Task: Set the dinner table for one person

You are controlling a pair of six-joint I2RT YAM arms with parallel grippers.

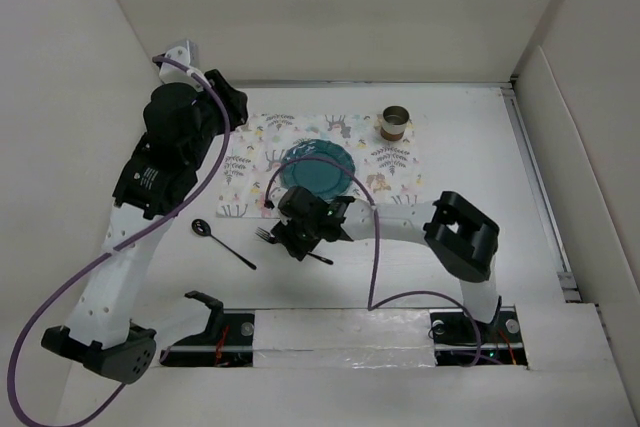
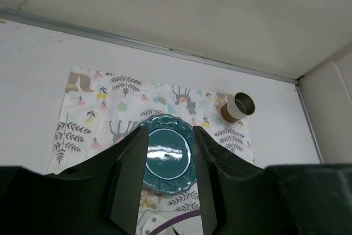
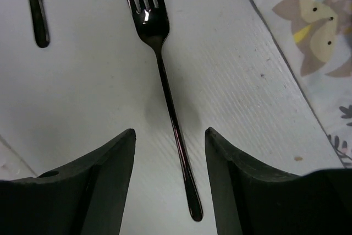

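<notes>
The white dinner table (image 1: 470,167) bears a floral placemat (image 1: 250,152) with a teal plate (image 1: 318,169) on it. A black fork (image 1: 264,235) lies on the table just in front of the placemat. In the right wrist view the fork (image 3: 165,81) lies tines away, and its handle runs between my open right gripper (image 3: 169,132), which is low over it without touching. My right gripper also shows in the top view (image 1: 293,237). My left gripper (image 1: 228,97) is open and empty, raised high at the back left; its view shows the plate (image 2: 168,155) between the jaws.
A black spoon (image 1: 222,243) lies left of the fork; its handle shows in the right wrist view (image 3: 36,9). A small brown cup (image 1: 396,124) stands on the placemat's back right corner, also in the left wrist view (image 2: 239,107). White walls enclose the table.
</notes>
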